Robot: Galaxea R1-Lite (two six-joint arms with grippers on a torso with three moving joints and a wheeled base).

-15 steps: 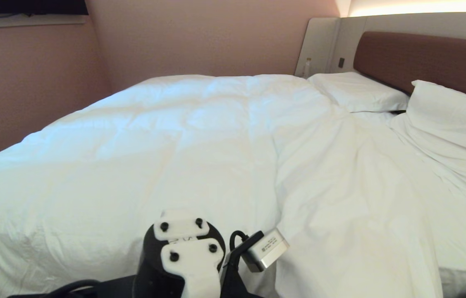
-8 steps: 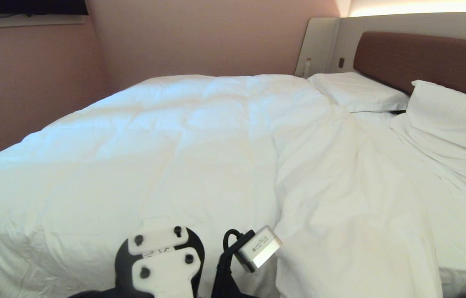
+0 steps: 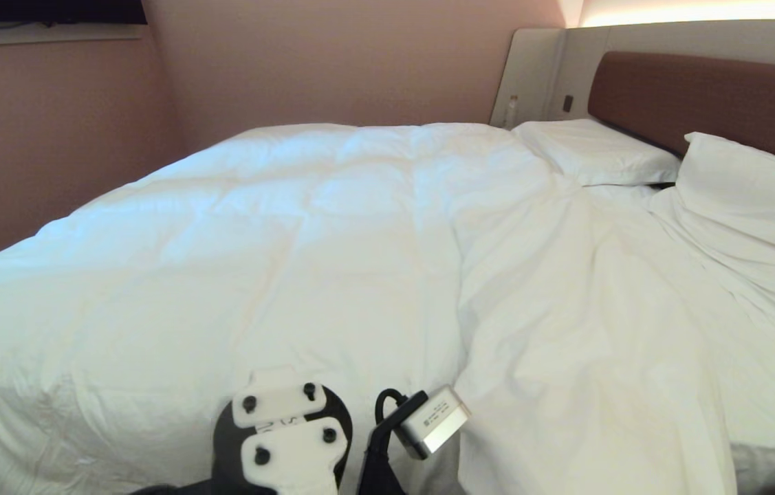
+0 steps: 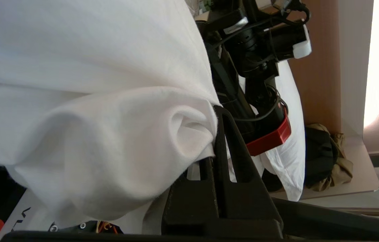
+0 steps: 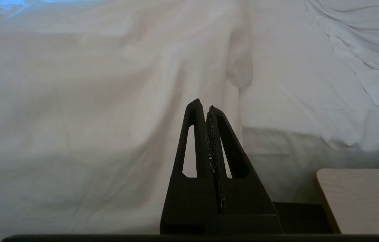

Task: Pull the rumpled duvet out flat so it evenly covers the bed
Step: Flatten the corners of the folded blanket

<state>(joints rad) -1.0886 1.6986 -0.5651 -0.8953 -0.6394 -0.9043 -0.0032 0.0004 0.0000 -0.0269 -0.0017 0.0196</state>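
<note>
Left wrist view shows the left hand [image 4: 214, 134] clamped tight on a bunched fold of the duvet [image 4: 85, 101]; the white cloth bulges out right at the fingertips and hangs loose beside them, so the grip looks solid to me. Head view only shows the back of that arm at the near side of the bed [image 3: 765, 460], the pinch itself is hidden there. Right hand [image 5: 207, 109] is closed on nothing, parked just short of the bed's side with a pale wooden worktop [image 5: 364, 198] beside it.

Past the left hand, the duvet's puffy quilted part already lies fairly smooth over the half of the bed stretching away toward the far wall; off to the right hand's side it's not there yet; there's a thinner, creased stretch of white with a long ridge running up the middle, and I can't tell for sure if that's duvet or sheet. Beyond that, two pillows [image 3: 593, 151] sit up by the brown headboard [image 3: 710, 96].

My read: roughly halfway; left half mostly done, headboard side needs pulling across and the wrinkles drawn out.
</note>
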